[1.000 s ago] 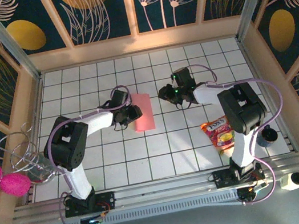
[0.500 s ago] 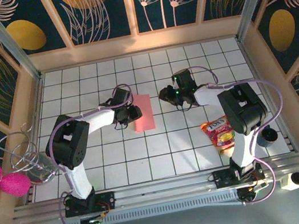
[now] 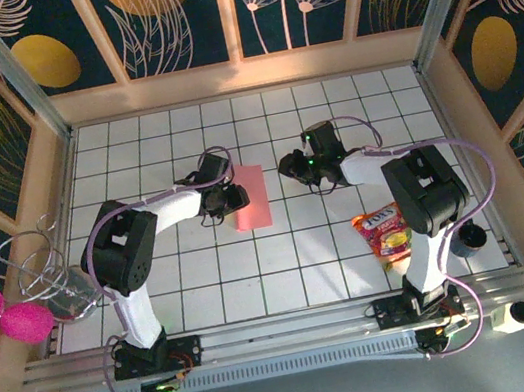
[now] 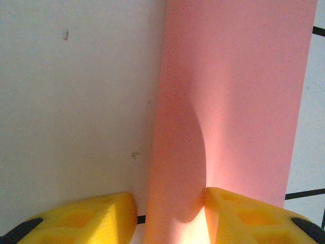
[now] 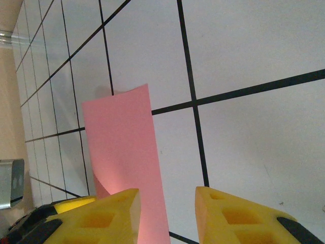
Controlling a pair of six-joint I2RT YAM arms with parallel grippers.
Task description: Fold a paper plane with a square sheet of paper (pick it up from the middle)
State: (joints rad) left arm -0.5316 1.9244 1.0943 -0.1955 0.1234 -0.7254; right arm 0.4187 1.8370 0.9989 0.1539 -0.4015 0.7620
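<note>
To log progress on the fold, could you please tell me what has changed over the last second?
Very little. The left gripper and the right gripper shifted only a touch, in no clear direction. Nothing was taken hold of or let go; both stay open. The square sheet of paper, folded into a strip, lies where it was, as does the snack packet.

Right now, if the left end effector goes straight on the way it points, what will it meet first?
The pink paper: it lies right inside the open left end effector and stretches ahead, though depth is unclear.
</note>
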